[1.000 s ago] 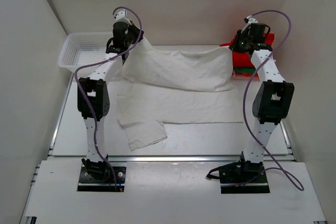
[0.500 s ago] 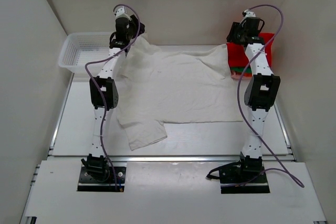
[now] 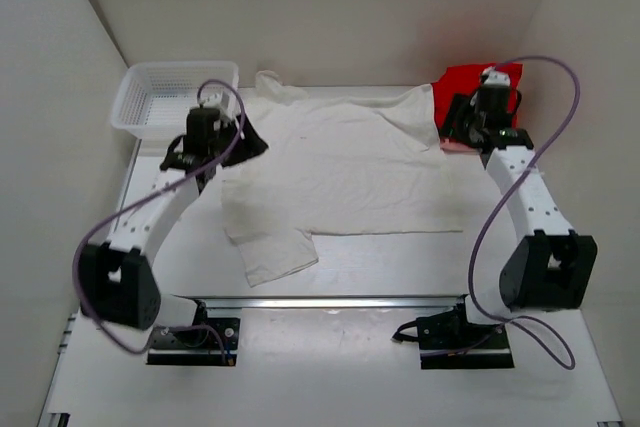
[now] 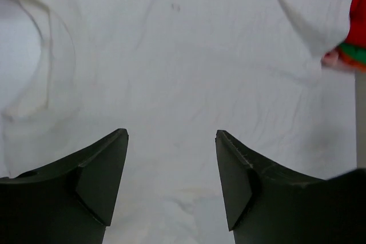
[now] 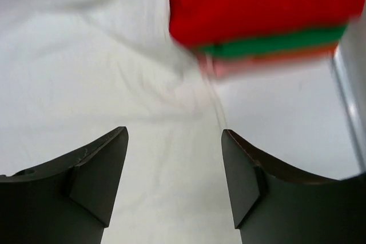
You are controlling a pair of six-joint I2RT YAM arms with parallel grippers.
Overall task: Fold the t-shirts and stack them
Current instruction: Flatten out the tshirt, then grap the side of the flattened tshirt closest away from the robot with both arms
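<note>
Cream cloth fills the middle of the top view: the cream t-shirt (image 3: 340, 162) lies spread open and wrinkled on the table (image 3: 400, 262). One sleeve juts toward the lower left of the frame and a bunched part sits at the upper left, just beside the white mesh basket (image 3: 165, 97). Its upper right corner reaches the stack of folded t-shirts (image 3: 470, 87) in the upper right of the frame, where the red one lies on top.

The left gripper (image 3: 245, 139) hangs over the left edge of the cream t-shirt, right of the basket. In the left wrist view its dark fingers (image 4: 97, 175) are spread apart with nothing between them, only pale cloth (image 4: 200, 72) showing in the gap, and a sliver of the stack (image 4: 357, 27) at the upper right edge.

The right gripper (image 3: 455, 127) hovers by the near side of the stack, at the shirt's right edge. In the right wrist view its jaws are likewise released and hold nothing. The stack (image 5: 257, 4) fills the upper right there, red over a green layer (image 5: 274, 44) over a salmon one, slightly blurred, with the cream cloth (image 5: 86, 72) across the left and bare table in the lower right
</note>
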